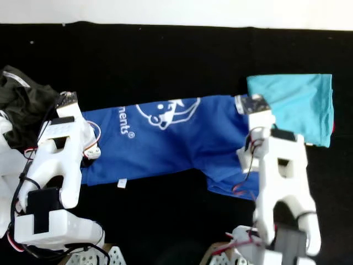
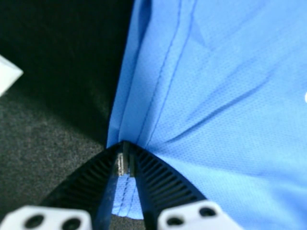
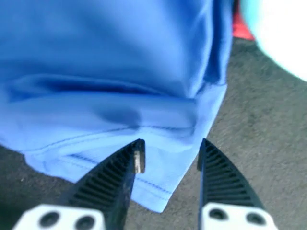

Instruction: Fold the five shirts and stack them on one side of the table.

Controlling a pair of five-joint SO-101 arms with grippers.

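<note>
The blue shirt [image 1: 165,138] spans 9-to-3 o'clock: left fingers [image 2: 153,177] clench its 9 o'clock edge, while right fingers [image 3: 120,167] straddle the 3 o'clock edge, released.

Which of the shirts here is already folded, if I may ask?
The turquoise fabric shirt; the blue fabric shirt lies spread out, the dark fabric shirt crumpled.

The left arm [image 1: 55,160] extends forward from its base, its white links bent at the elbow and the wrist tipped down. The left gripper [image 2: 125,160] has its 2 ribbed black fingers [image 2: 158,177] pressed together, with the hem of the blue shirt [image 2: 216,96] pinched between their tips. The right arm [image 1: 281,176] extends forward in the same way. The right gripper [image 3: 171,146] holds its 2 fingers spread apart, the shirt's hem corner lying between them and just beyond the tips; contact cannot be told.
</note>
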